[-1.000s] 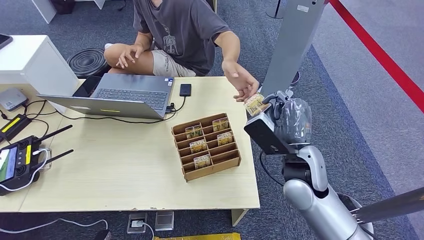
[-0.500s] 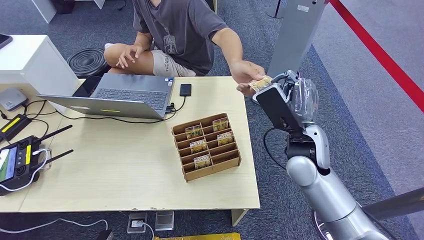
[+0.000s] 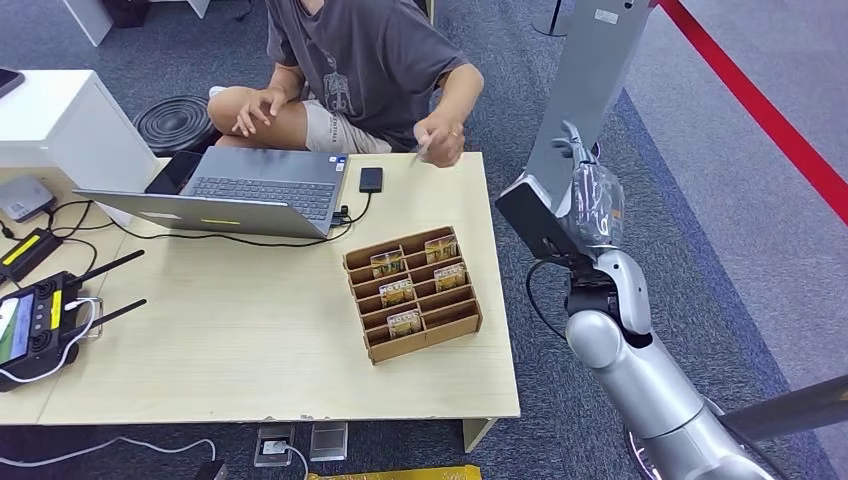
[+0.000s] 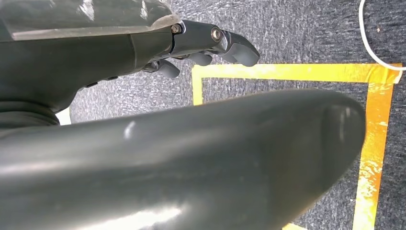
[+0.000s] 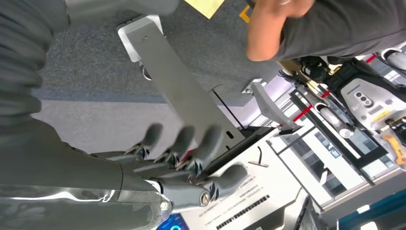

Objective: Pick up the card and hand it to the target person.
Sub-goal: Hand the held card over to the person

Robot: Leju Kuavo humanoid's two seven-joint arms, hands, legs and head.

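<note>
My right hand [image 3: 583,188] is raised beside the table's far right corner, and in the right wrist view its fingers [image 5: 209,142] are spread with nothing between them. The person [image 3: 370,60] sitting behind the table has pulled a hand [image 3: 441,138] back toward the chest; a small pale card [image 3: 424,152] shows blurred in it. A wooden card rack [image 3: 458,318] with several cards stands on the table [image 3: 250,340]. My left hand [image 4: 206,43] hangs over the carpet, fingers loosely apart and holding nothing.
An open laptop [image 3: 245,190] and a black phone [image 3: 371,179] lie at the table's far side. A controller [image 3: 35,320] with cables sits at the left edge. A grey upright panel [image 3: 590,80] stands just behind my right hand. Yellow floor tape [image 4: 378,143] lies below my left hand.
The person took the card from my right hand and drew it back toward the body. My right hand, now holding nothing, stays raised and has turned slightly.
</note>
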